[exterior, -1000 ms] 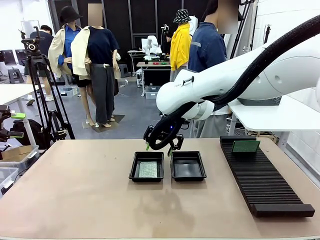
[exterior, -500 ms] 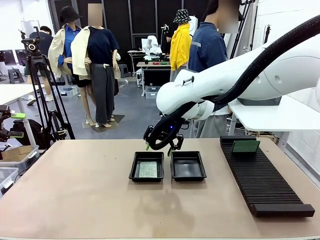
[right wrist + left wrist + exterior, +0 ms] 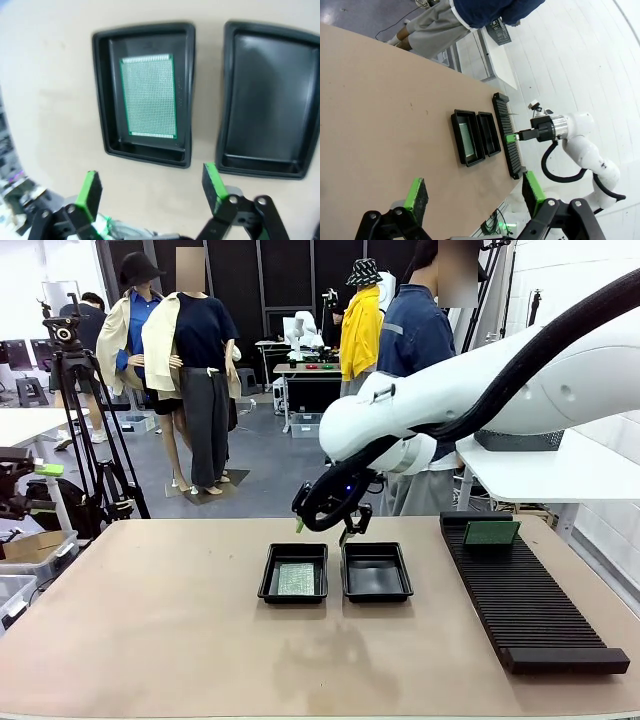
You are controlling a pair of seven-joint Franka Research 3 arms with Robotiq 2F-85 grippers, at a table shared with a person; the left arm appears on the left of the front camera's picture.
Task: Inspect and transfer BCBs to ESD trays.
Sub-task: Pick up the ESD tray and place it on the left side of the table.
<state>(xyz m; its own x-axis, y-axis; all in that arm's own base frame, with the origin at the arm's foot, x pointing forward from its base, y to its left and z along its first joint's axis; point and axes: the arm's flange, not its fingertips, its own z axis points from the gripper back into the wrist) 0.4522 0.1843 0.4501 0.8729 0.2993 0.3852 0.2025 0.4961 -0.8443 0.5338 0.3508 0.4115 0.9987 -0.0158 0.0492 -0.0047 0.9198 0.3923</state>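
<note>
left tool (image 3: pixel 474 192): released, jaws wide, high over your desk (image 3: pixel 380 100).
left ESD tray (image 3: pixel 266 585): BCB (image 3: pixel 297 578) flat inside, unmoved.
right tool (image 3: pixel 322 530): released; you'll see it slightly higher than a second ago, over the trays' far rims.
second BCB (image 3: pixel 491 533): standing in rack (image 3: pixel 530 610), far end, unmoved.

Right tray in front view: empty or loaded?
Empty. The right tray shows a bare black floor; a green board lies in the left tray.

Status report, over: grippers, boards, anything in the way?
Left gripper open, high off the table; right gripper open above the ESD trays. One BCB flat in left tray; right tray empty. Second BCB in slotted rack. Nothing blocking.
</note>
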